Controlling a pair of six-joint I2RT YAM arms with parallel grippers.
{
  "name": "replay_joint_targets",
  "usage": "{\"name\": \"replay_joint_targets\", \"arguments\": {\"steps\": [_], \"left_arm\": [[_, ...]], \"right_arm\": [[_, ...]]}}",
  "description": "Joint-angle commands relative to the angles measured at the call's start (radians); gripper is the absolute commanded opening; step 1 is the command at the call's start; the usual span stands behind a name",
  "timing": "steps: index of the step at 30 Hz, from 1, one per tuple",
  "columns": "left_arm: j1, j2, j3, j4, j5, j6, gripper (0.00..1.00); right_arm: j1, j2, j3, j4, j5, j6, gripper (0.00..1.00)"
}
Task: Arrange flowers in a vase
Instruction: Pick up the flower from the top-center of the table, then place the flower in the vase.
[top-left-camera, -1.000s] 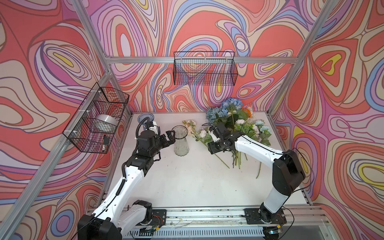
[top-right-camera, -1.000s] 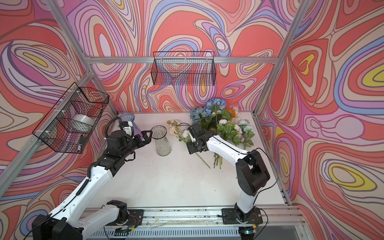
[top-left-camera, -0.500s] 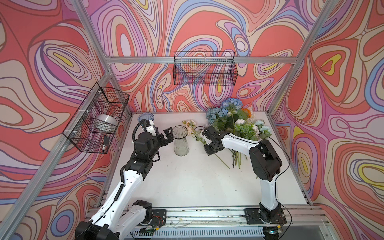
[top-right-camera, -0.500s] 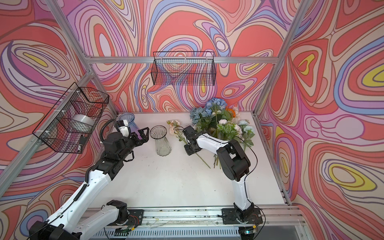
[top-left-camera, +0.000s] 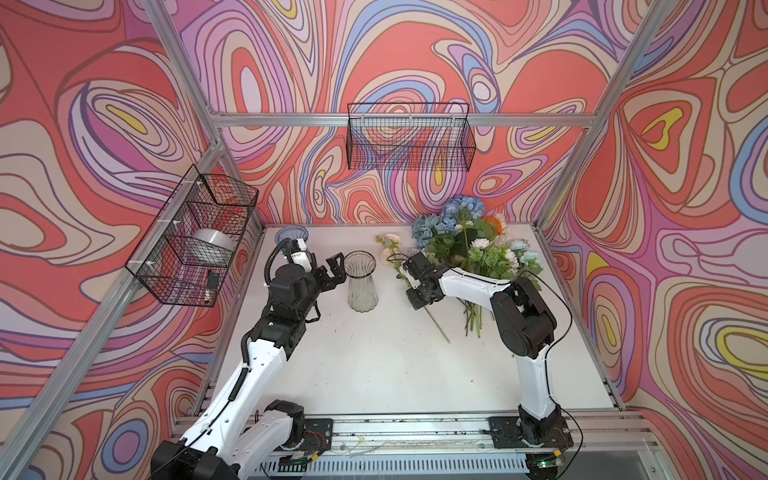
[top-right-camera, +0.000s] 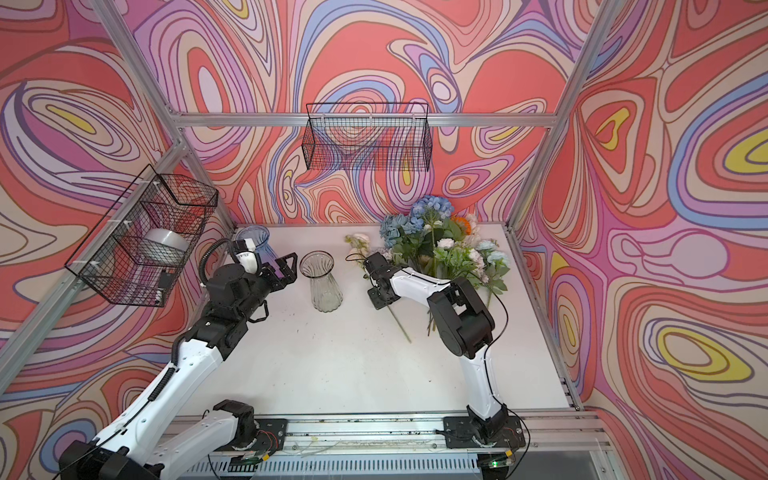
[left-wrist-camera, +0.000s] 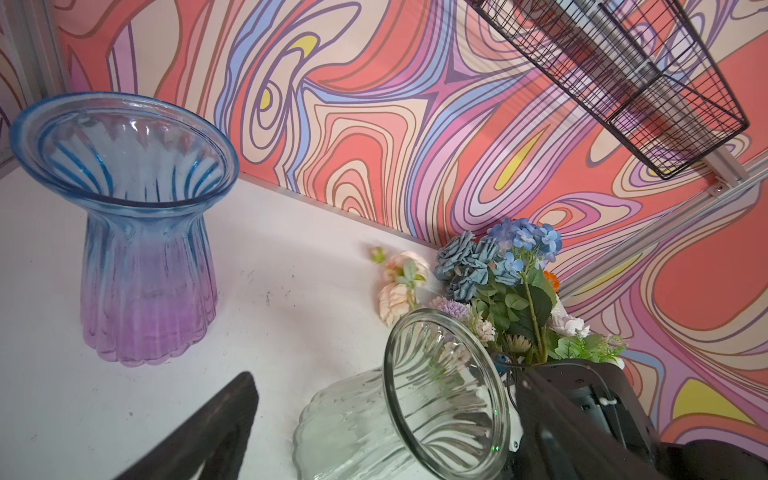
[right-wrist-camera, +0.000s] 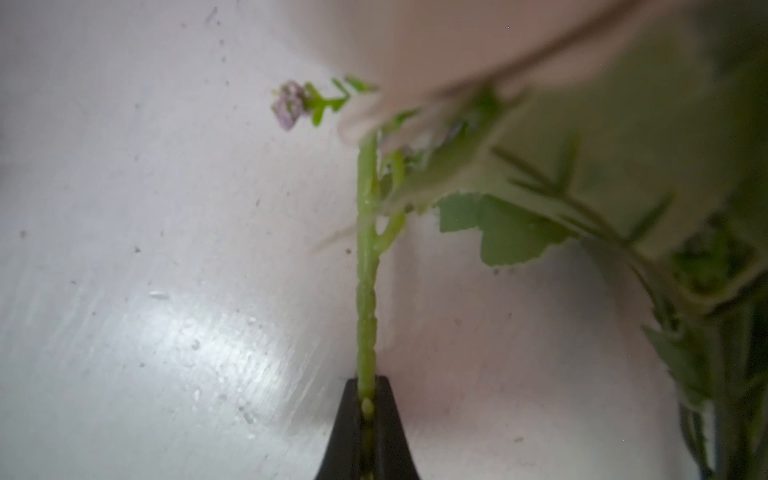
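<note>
A clear ribbed glass vase (top-left-camera: 361, 282) (top-right-camera: 325, 282) (left-wrist-camera: 415, 415) stands upright at the back middle of the white table. My left gripper (top-left-camera: 336, 269) (top-right-camera: 286, 268) is open just left of the vase, which shows between its dark fingers (left-wrist-camera: 216, 428) in the left wrist view. The flowers (top-left-camera: 469, 243) (top-right-camera: 436, 243) (left-wrist-camera: 503, 270) lie heaped at the back right. One peach-cream flower (top-left-camera: 390, 243) lies apart with its long stem on the table. My right gripper (top-left-camera: 417, 296) (top-right-camera: 377, 297) (right-wrist-camera: 367, 399) is shut on its green stem (right-wrist-camera: 366, 291).
A blue-to-purple glass vase (top-left-camera: 291, 233) (top-right-camera: 254, 239) (left-wrist-camera: 137, 232) stands in the back left corner behind my left arm. Black wire baskets hang on the back wall (top-left-camera: 409, 137) and the left wall (top-left-camera: 195, 241); the left one holds a silver roll.
My right gripper has shut on the lone flower's stem, and its arm has folded in toward the vase side. The left gripper has barely moved and stays open.
</note>
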Motion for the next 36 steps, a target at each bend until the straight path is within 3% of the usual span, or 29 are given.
{"name": "replay_joint_targets", "arguments": {"steps": [1,4,8,17,26,30,36], "left_arm": [[0.0,-0.014,-0.016,0.025,-0.031,0.015,1.0],[0.002,-0.024,-0.027,0.031,-0.056,0.003,1.0],[0.008,-0.049,-0.052,0.04,-0.101,-0.029,1.0],[0.042,-0.126,-0.103,0.065,-0.131,-0.09,1.0],[0.13,-0.129,-0.145,0.081,0.042,-0.198,1.0],[0.147,-0.133,-0.189,0.088,0.131,-0.231,1.0],[0.15,-0.139,-0.215,0.052,0.165,-0.207,1.0]], "right_arm": [[-0.001,-0.057,-0.035,0.019,-0.027,-0.036,0.0],[-0.002,-0.133,-0.037,0.018,-0.078,-0.054,0.0],[-0.002,-0.249,-0.037,0.046,-0.253,-0.063,0.0],[-0.002,-0.421,0.001,0.162,-0.489,0.001,0.0],[0.0,-0.464,0.123,0.405,-0.545,0.061,0.0],[0.001,-0.418,0.188,0.55,-0.536,0.103,0.0],[0.027,-0.324,0.238,0.821,-0.544,0.179,0.0]]}}
